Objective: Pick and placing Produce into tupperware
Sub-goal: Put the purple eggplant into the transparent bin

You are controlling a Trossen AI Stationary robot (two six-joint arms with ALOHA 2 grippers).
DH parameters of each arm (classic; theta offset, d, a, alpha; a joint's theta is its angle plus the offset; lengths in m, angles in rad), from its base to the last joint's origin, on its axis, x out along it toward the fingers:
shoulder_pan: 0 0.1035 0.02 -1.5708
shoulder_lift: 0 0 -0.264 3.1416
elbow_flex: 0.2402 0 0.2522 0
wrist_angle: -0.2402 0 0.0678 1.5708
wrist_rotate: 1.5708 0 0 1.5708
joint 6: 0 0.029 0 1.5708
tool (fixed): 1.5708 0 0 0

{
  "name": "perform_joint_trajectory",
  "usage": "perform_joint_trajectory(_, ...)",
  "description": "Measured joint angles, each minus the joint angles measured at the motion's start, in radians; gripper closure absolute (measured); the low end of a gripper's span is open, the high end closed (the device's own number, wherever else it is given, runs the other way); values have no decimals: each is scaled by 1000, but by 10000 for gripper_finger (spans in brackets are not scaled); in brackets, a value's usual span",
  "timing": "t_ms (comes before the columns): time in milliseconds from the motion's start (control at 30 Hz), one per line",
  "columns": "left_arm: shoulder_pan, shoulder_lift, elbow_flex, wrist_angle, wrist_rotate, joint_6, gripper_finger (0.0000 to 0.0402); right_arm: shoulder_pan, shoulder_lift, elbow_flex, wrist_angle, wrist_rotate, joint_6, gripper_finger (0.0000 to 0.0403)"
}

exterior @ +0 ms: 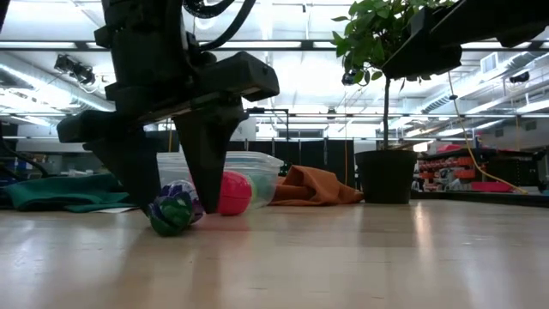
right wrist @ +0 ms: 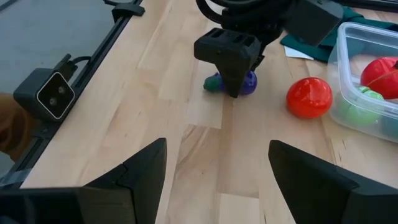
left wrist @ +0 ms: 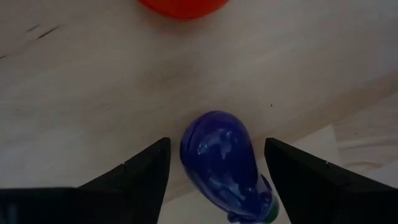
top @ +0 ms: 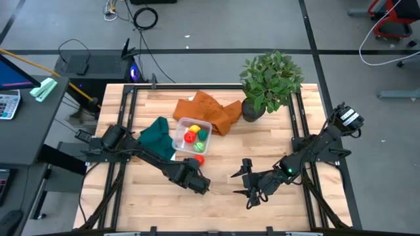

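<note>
1. High view: left gripper (top: pixel 199 185) is working mid-table; tupperware (top: pixel 191 135) is holding red, yellow and green produce; a red piece (top: pixel 199 159) is lying just outside.
2. Low view: fingers are straddling the purple eggplant (exterior: pixel 174 209) on the table (exterior: pixel 360 257).
3. Left wrist view: jaws are standing open, eggplant between, ungripped.
4. Right wrist view: right gripper (right wrist: pixel 217 163) is idling open; bare wood is lying around.

Both arms reach low toward the middle, jaws apart.

The left gripper (top: pixel 199 184) points straight down, fingertips (left wrist: pixel 146 171) nearly at the surface, jaws spread with a gap either side. The right gripper (top: pixel 247 185) hovers well apart, jaws wide, aimed toward the left one.
</note>
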Motion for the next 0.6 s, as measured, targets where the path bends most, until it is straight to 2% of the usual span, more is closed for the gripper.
perform_joint_trajectory(333, 0, 0, 0, 2, 0, 42, 200, 0, 0, 0, 0, 0, 0, 160)
perform_joint_trajectory(600, 20, -13, 0, 1, 43, 101, 227, 0, 0, 0, -1, 1, 0, 160)
